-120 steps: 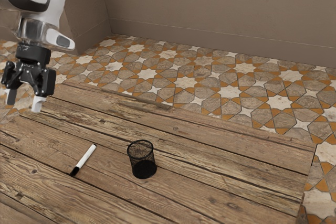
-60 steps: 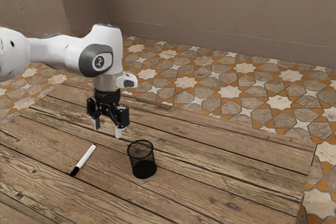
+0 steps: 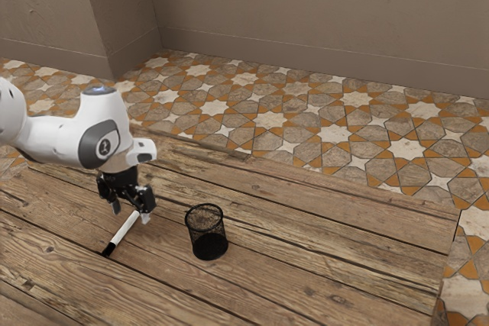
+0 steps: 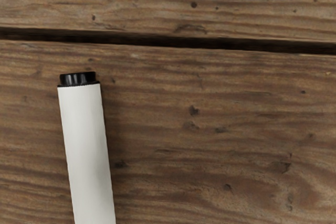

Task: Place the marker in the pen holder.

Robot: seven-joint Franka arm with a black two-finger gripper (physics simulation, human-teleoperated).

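Marker (image 3: 123,232) white, black-ended; my gripper (image 3: 131,214) points down at its far end in exterior view, fingers spread.

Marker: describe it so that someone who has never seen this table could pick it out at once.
On the plank table, look beneath and beside the black gripper. The marker lies there, slim and white, its black cap at the end farther from the gripper. The pen holder near it is a black mesh cup standing upright; the marker is white-bodied and lies flat.
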